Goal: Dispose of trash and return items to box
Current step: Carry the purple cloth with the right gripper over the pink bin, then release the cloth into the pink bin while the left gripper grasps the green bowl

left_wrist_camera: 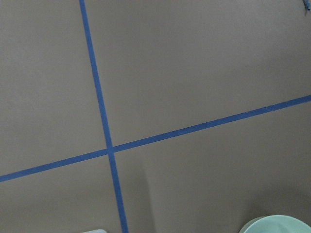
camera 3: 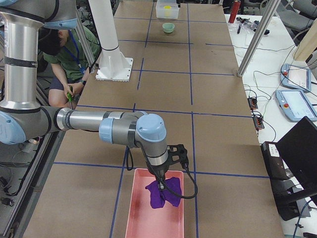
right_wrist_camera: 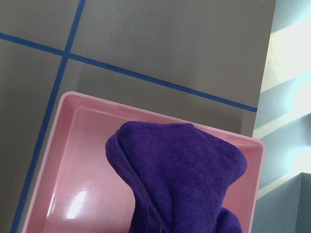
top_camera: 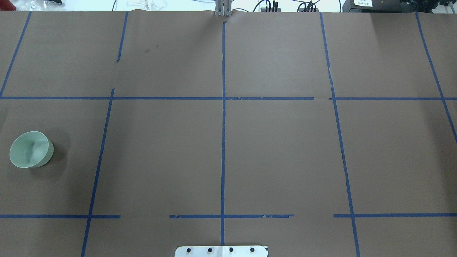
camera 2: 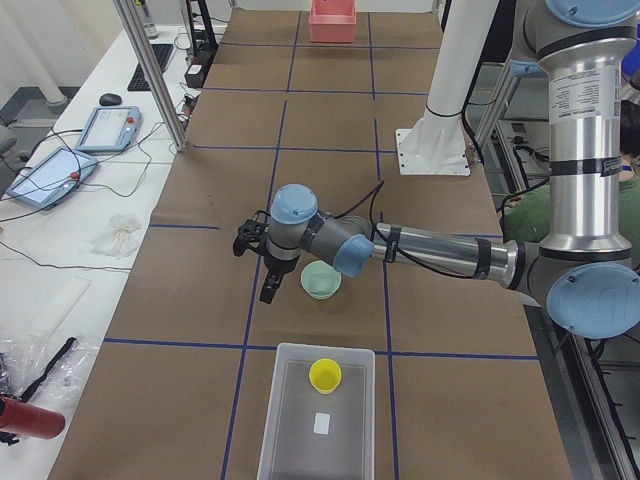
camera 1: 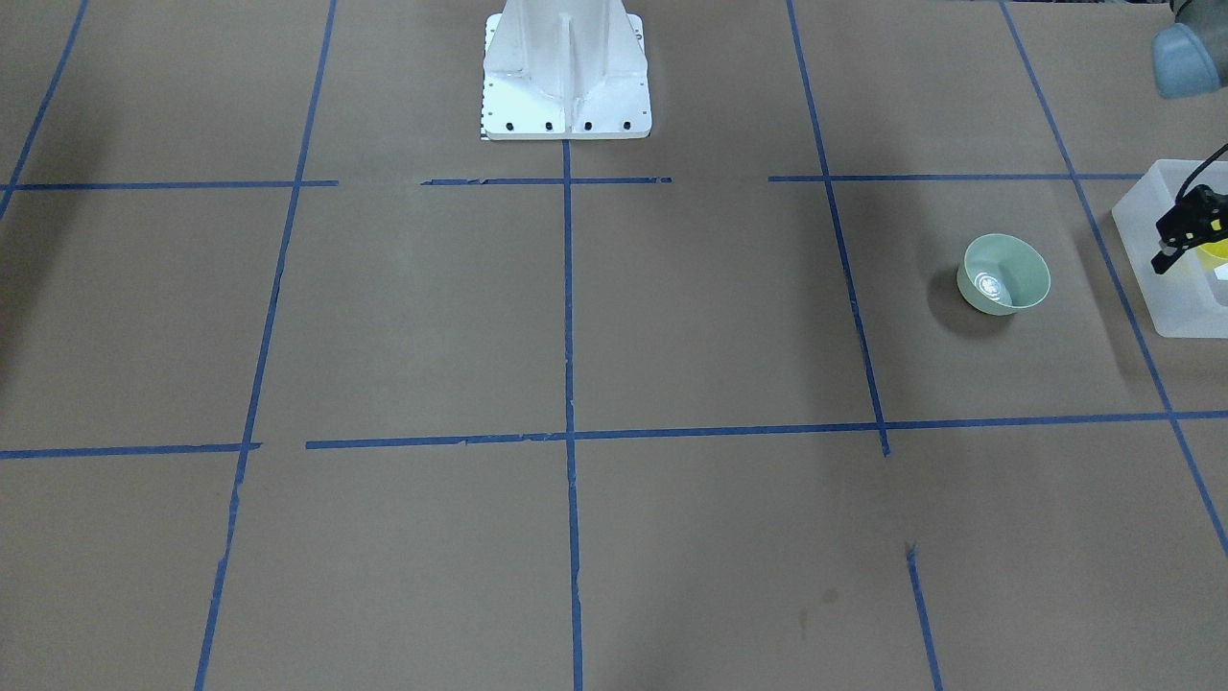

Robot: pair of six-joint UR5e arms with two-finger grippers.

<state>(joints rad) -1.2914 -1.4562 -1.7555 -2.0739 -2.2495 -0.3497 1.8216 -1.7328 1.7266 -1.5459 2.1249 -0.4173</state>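
Purple cloth (right_wrist_camera: 180, 174) fills the right wrist view, bunched over the pink tray (right_wrist_camera: 87, 145) beneath the right claw (camera 3: 161, 182); that claw grips it. The yellow cup (camera 2: 324, 375) sits inside the box (camera 2: 300, 440); the left claw (camera 2: 268, 285) hangs near the green bowl (camera 2: 320, 281) on the tabletop (camera 2: 330, 120), its spread unclear. Disposal seems to be the step in hand; next, the bowl likely needs 1 rim grasp and a short carry into the box.

The left gripper (camera 1: 1178, 240) and right gripper (camera 3: 161, 182) both point downward.
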